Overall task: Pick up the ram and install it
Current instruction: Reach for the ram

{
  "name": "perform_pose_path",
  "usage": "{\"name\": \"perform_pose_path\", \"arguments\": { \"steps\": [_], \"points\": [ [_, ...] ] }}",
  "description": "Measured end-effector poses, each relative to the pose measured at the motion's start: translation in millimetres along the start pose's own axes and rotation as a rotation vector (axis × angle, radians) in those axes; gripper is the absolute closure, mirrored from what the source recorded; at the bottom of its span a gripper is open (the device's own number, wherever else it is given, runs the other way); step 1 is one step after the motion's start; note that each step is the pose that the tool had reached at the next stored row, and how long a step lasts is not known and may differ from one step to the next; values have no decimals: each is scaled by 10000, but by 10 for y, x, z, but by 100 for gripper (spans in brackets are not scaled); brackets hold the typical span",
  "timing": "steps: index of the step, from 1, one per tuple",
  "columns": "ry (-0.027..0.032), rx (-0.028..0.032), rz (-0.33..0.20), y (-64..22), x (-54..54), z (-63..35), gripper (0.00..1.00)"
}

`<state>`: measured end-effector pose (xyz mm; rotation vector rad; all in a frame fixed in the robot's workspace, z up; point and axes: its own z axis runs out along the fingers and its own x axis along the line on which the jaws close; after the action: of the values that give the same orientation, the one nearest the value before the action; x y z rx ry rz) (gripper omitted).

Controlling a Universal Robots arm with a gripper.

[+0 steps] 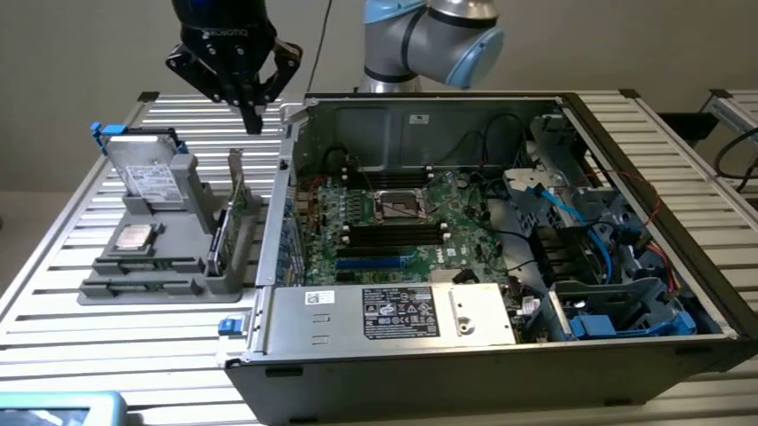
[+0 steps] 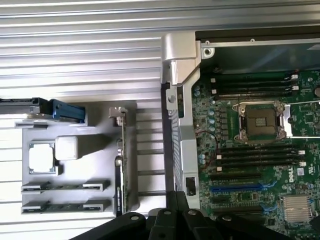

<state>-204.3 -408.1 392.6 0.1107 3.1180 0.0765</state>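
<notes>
One arm [image 1: 432,31] reaches in over the far edge of the worktop [image 1: 48,293] and carries the end effector [image 1: 252,122] pointing straight down. The end effector hangs high above the slatted surface. Its fingers are drawn together to a narrow point with nothing between them, and they touch no object.

Two containers lie below the end effector:

1. Grey holder [image 1: 142,293]. It sits on the worktop below the end effector and nearer the exterior camera, just beside the computer case.
   - Two ram sticks [image 2: 65,186] lie flat, side by side, in the two slots at the end of the holder farthest from the end effector. Neither stick is gripped.
   - A square processor chip [image 1: 133,238] lies flat in a recess, nearer the end effector than the ram sticks.
   - A hard drive [image 1: 148,173] with a blue fitting stands tilted at the end of the holder nearest the end effector.
   - A green expansion card [image 1: 243,209] stands upright on its edge along the side of the holder next to the case.

2. Computer case [image 1: 474,373]. It lies open on its side, below the end effector and toward the exterior view's right.
   - A green motherboard [image 1: 391,222] covers the floor of the case.
   - A processor socket [image 2: 262,120] sits on the motherboard, with long black memory slots [image 2: 255,156] on either side of it.
   - Blue cables [image 1: 556,195] run through the half of the case farthest from the end effector.
</notes>
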Motion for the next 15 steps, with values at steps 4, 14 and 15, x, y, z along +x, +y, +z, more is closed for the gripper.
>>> {"name": "perform_pose_path", "arguments": {
  "steps": [4,14,15],
  "points": [
    [0,-3,1,-65,108,-5,89],
    [1,-4,0,-339,267,-7,89],
    [0,-4,0,-362,282,-3,89]
  ]
}}
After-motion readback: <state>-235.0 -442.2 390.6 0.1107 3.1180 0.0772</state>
